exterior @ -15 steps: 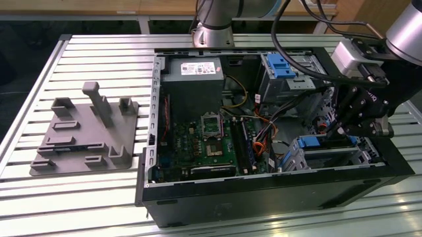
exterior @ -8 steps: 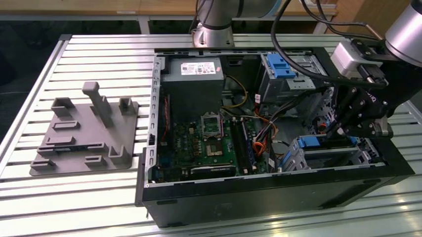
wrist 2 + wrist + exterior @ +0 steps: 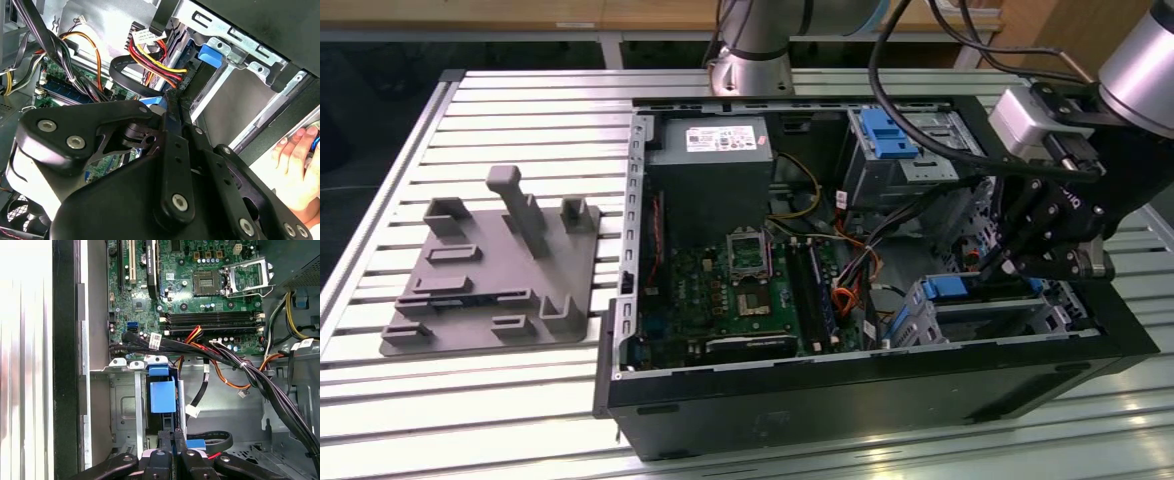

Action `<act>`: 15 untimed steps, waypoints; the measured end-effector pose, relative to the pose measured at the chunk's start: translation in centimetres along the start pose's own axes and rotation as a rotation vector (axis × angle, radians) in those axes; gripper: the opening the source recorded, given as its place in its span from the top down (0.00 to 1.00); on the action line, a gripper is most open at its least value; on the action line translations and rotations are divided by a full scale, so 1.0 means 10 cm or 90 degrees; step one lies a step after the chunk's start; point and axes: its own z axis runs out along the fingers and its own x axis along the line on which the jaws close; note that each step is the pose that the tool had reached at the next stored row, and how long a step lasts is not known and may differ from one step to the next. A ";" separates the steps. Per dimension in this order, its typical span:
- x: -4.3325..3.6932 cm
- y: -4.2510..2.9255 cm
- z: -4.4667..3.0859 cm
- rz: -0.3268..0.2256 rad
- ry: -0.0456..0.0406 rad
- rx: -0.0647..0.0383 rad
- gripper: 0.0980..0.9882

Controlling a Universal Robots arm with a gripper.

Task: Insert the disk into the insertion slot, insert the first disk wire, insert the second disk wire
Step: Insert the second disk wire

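The disk (image 3: 983,301) lies in the insertion slot (image 3: 918,318), the silver bay at the case's near corner on the exterior view's right. Its blue carrier (image 3: 162,396) shows end-on between the bay's walls (image 3: 125,410). My gripper (image 3: 991,272) reaches down into the case right at that bay. In both wrist views its jaws stand pressed together (image 3: 172,439) (image 3: 172,97). The small blue plug (image 3: 197,444) (image 3: 153,100) of the second disk wire sticks out beside the fingertips, and its black flat cable (image 3: 220,439) loops away. Which cable is the first disk wire I cannot tell.
A red, yellow and orange wire bundle (image 3: 150,62) hangs close by the fingers. The taller silver cage with a blue latch (image 3: 215,53) stands beside it. A person's hand (image 3: 295,165) rests outside the case. A grey fixture plate (image 3: 494,270) lies on the slatted table.
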 end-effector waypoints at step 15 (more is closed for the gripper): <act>-0.002 -0.006 0.067 0.000 -0.0012 0.000 0.88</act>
